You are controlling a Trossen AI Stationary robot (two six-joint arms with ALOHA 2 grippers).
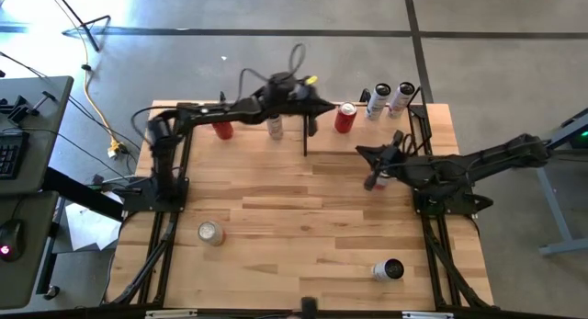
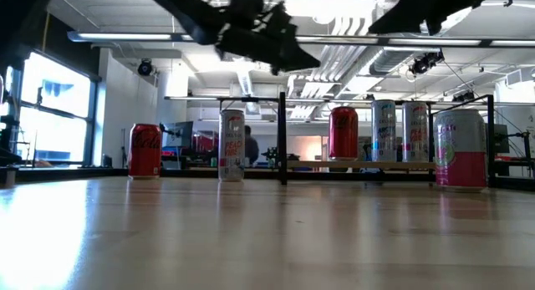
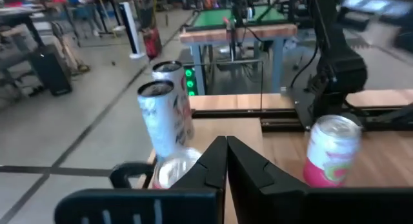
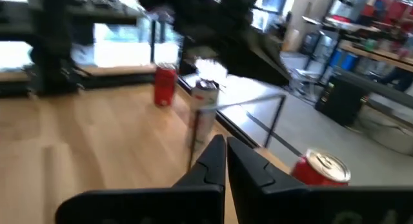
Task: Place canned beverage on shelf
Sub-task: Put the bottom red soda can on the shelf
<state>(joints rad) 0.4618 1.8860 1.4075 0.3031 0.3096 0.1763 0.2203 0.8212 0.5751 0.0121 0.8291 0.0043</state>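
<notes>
The shelf (image 1: pixel 367 133) is a low light-wood plank at the table's far right, with a black upright open frame at its left end. On it stand a red can (image 1: pixel 344 118) and two tall white cans (image 1: pixel 390 99). My left gripper (image 1: pixel 323 108) hovers shut and empty just above and left of the red can, whose silver top (image 3: pixel 173 170) shows beside its fingers (image 3: pixel 226 156). My right gripper (image 1: pixel 366 154) is shut and empty, raised near a pink-and-white can (image 1: pixel 381 179) standing on the table.
A red can (image 1: pixel 222 128) and a white can (image 1: pixel 275 126) stand at the far edge, left of the shelf. Two cans stand upright nearer the front, one at the left (image 1: pixel 211 233) and one at the right (image 1: pixel 390 269).
</notes>
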